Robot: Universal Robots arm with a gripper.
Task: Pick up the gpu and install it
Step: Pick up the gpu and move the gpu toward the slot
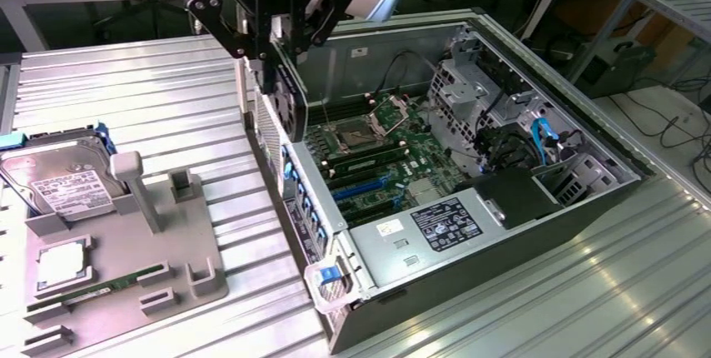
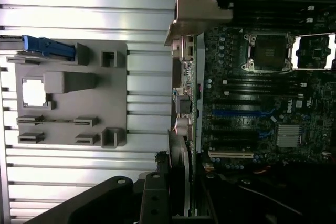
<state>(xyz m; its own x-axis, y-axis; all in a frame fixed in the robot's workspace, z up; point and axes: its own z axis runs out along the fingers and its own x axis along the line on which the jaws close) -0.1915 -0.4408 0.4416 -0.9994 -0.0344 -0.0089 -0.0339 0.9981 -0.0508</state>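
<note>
Ribbed metal worktop (image 1: 145, 83); open computer case (image 1: 522, 250); hand (image 1: 275, 52), marked ROBOTIQ, clamped on gpu (image 1: 286, 100), edge-on above case.

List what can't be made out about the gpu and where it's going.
- Fan face of the gpu, wrist view: the card is seen edge-on.
- Where the jaws touch it, wrist view: the gripper is dark and cut off by the frame edge.
- Which motherboard slot it lines up with: neither view settles this.
- Label text on the hard drive, exterior view: too small.
</note>
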